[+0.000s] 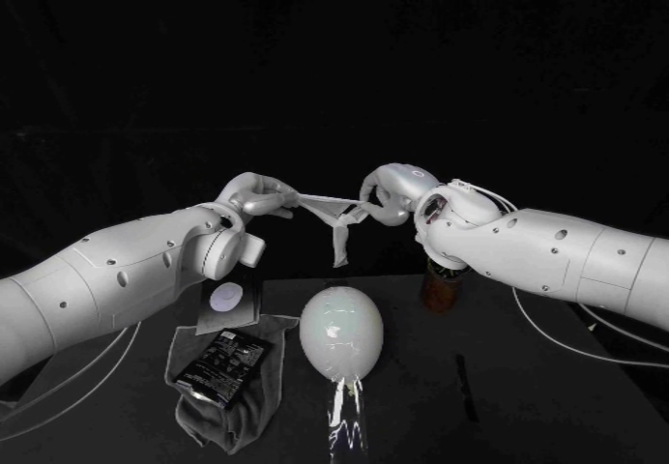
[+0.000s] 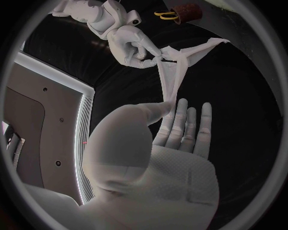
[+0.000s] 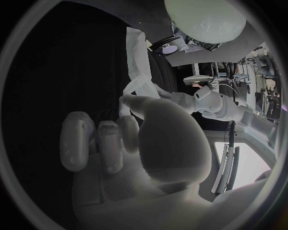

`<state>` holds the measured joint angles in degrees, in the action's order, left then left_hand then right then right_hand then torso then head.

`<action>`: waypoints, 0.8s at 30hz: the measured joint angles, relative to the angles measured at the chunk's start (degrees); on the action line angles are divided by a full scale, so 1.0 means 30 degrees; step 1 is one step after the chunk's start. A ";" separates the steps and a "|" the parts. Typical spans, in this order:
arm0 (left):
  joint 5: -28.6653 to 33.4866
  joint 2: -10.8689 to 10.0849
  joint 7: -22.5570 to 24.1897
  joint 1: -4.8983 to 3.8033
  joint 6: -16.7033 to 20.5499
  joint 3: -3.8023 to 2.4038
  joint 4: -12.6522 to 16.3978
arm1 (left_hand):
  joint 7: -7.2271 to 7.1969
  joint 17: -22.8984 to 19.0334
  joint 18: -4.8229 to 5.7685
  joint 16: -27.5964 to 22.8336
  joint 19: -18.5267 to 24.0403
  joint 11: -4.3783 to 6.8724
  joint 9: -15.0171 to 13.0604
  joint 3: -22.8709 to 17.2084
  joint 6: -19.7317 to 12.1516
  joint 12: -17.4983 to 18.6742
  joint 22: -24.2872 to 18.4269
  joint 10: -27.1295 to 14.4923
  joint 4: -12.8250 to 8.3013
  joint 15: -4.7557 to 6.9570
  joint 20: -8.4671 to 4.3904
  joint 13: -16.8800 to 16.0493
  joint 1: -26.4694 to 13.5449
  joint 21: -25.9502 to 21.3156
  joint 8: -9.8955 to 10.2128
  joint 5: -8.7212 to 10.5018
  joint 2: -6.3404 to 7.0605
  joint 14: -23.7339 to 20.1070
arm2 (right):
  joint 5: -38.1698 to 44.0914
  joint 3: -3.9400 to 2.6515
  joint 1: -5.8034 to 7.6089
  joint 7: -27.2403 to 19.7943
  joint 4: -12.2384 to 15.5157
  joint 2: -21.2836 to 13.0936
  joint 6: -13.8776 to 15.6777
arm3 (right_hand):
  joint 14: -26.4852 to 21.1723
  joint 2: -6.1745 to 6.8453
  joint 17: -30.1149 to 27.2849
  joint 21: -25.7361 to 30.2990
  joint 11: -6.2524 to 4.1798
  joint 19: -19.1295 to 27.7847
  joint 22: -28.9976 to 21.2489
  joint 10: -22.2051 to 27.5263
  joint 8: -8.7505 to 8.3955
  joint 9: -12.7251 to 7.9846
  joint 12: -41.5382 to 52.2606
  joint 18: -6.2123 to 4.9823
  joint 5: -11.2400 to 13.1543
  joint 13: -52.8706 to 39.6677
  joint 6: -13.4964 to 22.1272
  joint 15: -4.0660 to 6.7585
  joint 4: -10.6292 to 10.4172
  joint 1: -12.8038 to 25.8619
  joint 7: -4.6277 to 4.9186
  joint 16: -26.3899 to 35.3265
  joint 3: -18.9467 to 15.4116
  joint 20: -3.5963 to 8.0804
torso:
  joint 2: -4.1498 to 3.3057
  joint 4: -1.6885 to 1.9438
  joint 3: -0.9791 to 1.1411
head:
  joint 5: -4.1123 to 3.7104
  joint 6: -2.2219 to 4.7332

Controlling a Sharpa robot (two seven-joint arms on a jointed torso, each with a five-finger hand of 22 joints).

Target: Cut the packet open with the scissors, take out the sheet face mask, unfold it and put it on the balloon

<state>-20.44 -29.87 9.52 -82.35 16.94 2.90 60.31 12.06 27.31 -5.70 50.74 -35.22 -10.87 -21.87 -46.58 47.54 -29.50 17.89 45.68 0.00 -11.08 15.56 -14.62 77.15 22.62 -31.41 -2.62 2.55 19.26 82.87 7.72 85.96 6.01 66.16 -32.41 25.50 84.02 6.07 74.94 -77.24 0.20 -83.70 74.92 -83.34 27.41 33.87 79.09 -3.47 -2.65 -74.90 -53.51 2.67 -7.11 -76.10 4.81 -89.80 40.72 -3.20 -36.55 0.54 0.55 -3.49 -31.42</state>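
Currently aloft: the sheet face mask (image 1: 340,227), held above the black table (image 1: 543,387) between the two hands and apart from everything lying on it.
Mask shape: one band runs fairly straight from hand to hand. A longer, crumpled part hangs down from that band, nearer the right hand.
Left hand (image 1: 259,199): pinching one end of the mask. In the left wrist view its thumb presses the sheet against fingers (image 2: 191,125) that lie straight and side by side.
Right hand (image 1: 389,193): pinching the other end. The left wrist view shows it (image 2: 137,48) with its fingers curled in on the sheet, while a free corner of the mask (image 2: 207,45) sticks out past the pinch.
Balloon (image 1: 341,333): pale and egg-shaped, lying on the table below the hands. It is not touching the mask, and the hanging end stops above it.
Packet (image 1: 223,361): black, lying flat on a grey cloth (image 1: 230,418), just beside the balloon on the left arm's side. Neither hand touches it, and I cannot tell whether its edge is cut.
Scissors (image 2: 167,15): yellow handles upward, standing in a brown cup (image 2: 187,9) on the table, on the right arm's side. In the head view that cup (image 1: 441,286) sits partly behind the right arm.
Small pale disc (image 1: 226,297): on the table beyond the cloth. I cannot tell what it is.
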 measured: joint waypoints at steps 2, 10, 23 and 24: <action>-0.0134 -0.0025 0.0098 0.0003 -0.0033 0.0001 -0.0007 | -0.0025 -0.0001 0.0000 0.0000 0.0000 0.0000 0.0000 0.0001 -0.0029 0.0000 0.0009 0.0000 0.0000 0.0000 0.0000 0.0000 0.0000 0.0000 0.0000 0.0000 0.0000 0.0000 | 0.0171 0.0000 0.0010 0.0016 0.0134 -0.0044 0.0162 | 0.0000 0.0043 -0.0009 -0.0098 0.0000 -0.0003 0.0003 -0.0034 0.0033 -0.0002 0.0002 0.0000 -0.0002 0.0000 -0.0009 0.0000 0.0000 0.0043 -0.0011 0.0008 0.0000 -0.0001 | 0.0000 0.0004 0.0004 | -0.0011 0.0000; -0.0781 -0.0065 0.0450 0.0043 -0.0109 0.0002 -0.0100 | 0.0003 -0.0103 0.0000 0.0096 0.0000 0.0000 -0.0001 0.0002 -0.0063 -0.0079 0.0113 0.0000 0.0000 0.0000 0.0001 0.0021 -0.0001 0.0118 0.0000 0.0000 0.0001 0.0001 | 0.0511 0.0009 0.0036 -0.0016 0.0284 -0.0059 0.1560 | -0.0001 0.0094 -0.0012 -0.0176 -0.0064 -0.0002 0.0010 -0.0099 0.0037 -0.0048 0.0077 0.0002 -0.0003 -0.0008 -0.0057 -0.0001 -0.0001 0.0093 -0.0061 0.0016 -0.0002 -0.0001 | -0.0004 0.0007 0.0000 | -0.0015 -0.0046; -0.1309 -0.0004 0.1105 0.0073 0.0000 0.0002 -0.0522 | 0.0004 -0.0459 0.0002 0.0416 0.0069 0.0108 -0.0001 0.0281 -0.0069 -0.0541 0.0570 0.0175 0.0157 0.0216 -0.0069 0.0079 0.0032 0.0842 0.0013 0.0001 -0.0032 0.0405 | 0.0814 0.0008 0.0050 -0.0344 -0.0035 0.0148 0.2886 | -0.0001 0.0140 0.0004 -0.0175 -0.0065 0.0002 0.0006 -0.0098 0.0039 -0.0107 0.0173 0.0003 0.0006 -0.0017 -0.0103 -0.0002 -0.0003 0.0139 -0.0115 -0.0002 -0.0005 -0.0001 | -0.0020 -0.0007 0.0005 | 0.0013 -0.0143; -0.1355 0.0025 0.1142 0.0078 0.0012 0.0004 -0.0575 | 0.0003 -0.0508 0.0002 0.0416 0.0069 0.0108 -0.0002 0.0303 -0.0070 -0.0602 0.0622 0.0175 0.0135 0.0163 -0.0069 0.0079 0.0076 0.0933 0.0022 0.0000 -0.0076 0.0459 | 0.0836 0.0008 0.0060 -0.0370 -0.0048 0.0159 0.2998 | -0.0001 0.0140 0.0004 -0.0175 -0.0065 0.0002 0.0004 -0.0098 0.0039 -0.0109 0.0173 0.0004 0.0007 -0.0016 -0.0109 -0.0002 -0.0003 0.0139 -0.0122 -0.0002 -0.0005 -0.0001 | -0.0020 -0.0007 0.0005 | 0.0005 -0.0148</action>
<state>-24.51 -29.79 12.95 -82.12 16.97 2.91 58.58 12.07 25.78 -5.69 51.99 -35.01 -10.55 -21.87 -45.67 47.33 -31.31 19.76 46.21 0.40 -10.59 15.35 -14.39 77.37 25.42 -31.35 -2.62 2.32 20.63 85.38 7.74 86.14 4.90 66.02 -31.93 34.50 84.02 6.49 74.95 -77.76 0.01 -83.69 74.93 -83.63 27.53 33.54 79.61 -3.46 -2.63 -74.95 -53.84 2.66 -7.12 -75.69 4.45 -89.80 40.70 -3.20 -36.61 0.52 0.57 -3.48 -31.87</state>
